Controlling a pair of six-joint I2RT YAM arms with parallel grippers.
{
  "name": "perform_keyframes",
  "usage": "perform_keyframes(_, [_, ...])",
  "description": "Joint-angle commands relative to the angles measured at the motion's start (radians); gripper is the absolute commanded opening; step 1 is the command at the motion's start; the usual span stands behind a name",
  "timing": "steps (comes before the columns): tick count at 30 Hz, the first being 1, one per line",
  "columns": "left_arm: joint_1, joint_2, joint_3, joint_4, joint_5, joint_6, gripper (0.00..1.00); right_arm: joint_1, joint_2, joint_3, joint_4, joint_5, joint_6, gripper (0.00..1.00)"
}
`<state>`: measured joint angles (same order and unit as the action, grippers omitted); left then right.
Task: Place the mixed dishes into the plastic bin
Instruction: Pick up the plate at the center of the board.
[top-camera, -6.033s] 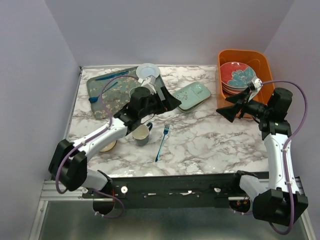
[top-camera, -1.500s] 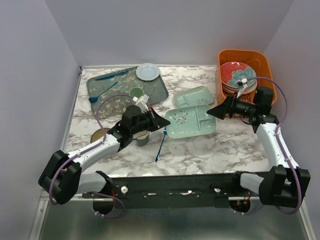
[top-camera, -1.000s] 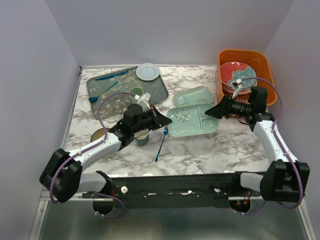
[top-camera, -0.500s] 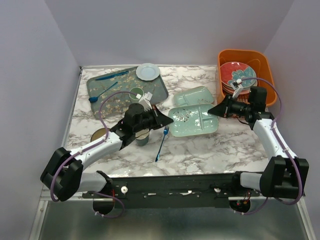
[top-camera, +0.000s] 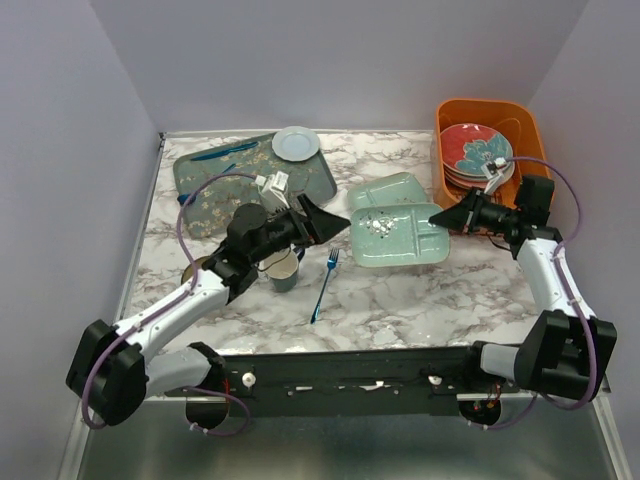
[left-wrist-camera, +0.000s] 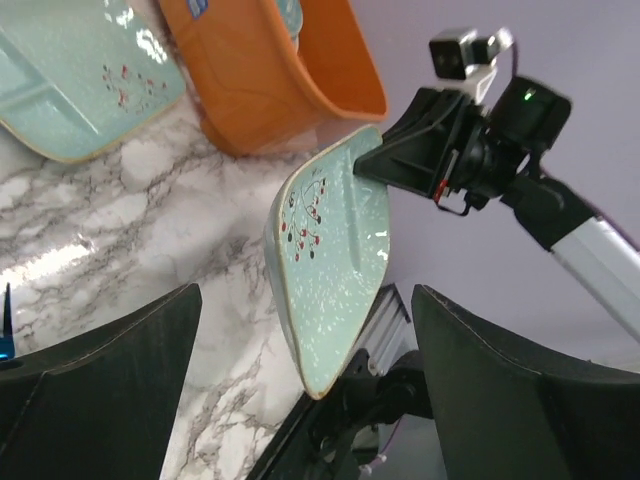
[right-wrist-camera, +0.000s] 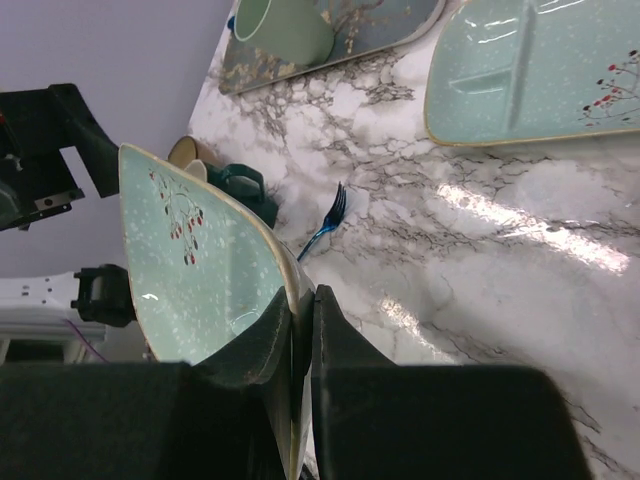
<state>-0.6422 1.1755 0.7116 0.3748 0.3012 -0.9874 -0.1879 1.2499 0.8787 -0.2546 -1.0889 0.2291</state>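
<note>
Clearance over the orange bin (top-camera: 440, 140) rim matters: right gripper (top-camera: 436, 217) pinches the pale-green divided dish (top-camera: 395, 238) by its edge, left gripper (top-camera: 332, 222) spread open; swing slowly.

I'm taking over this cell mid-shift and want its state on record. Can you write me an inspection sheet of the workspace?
Surface: marbled table, no spills seen.
Job's things: orange bin holds stacked plates, red flowered plate on top; one green divided dish held off the table; second divided dish, mug, tan bowl and pale plate lie outside the bin.
Clutter: blue fork on the table; floral tray with green cup and blue utensils.
Pincers: right pincer shut on the held dish's edge; left pincer open beside it.
Cables: purple loops on both arms, snagging nothing.
Surroundings: plain lavender walls, nothing else seen.
</note>
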Motion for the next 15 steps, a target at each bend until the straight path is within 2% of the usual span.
perform_keyframes(1, [0.070,-0.140,-0.003,-0.062,0.004,0.091,0.99,-0.087,-0.040,0.048,0.063,-0.147,0.120,0.00])
perform_keyframes(7, [0.108,-0.341,0.054,-0.351,-0.076,0.297,0.99,-0.180,-0.004,0.083,0.150,-0.100,0.234,0.00])
perform_keyframes(11, [0.111,-0.454,0.088,-0.567,-0.161,0.420,0.99,-0.225,0.028,0.138,0.245,0.002,0.320,0.00])
perform_keyframes(15, [0.111,-0.528,0.094,-0.710,-0.320,0.539,0.99,-0.236,0.052,0.189,0.311,0.113,0.398,0.00])
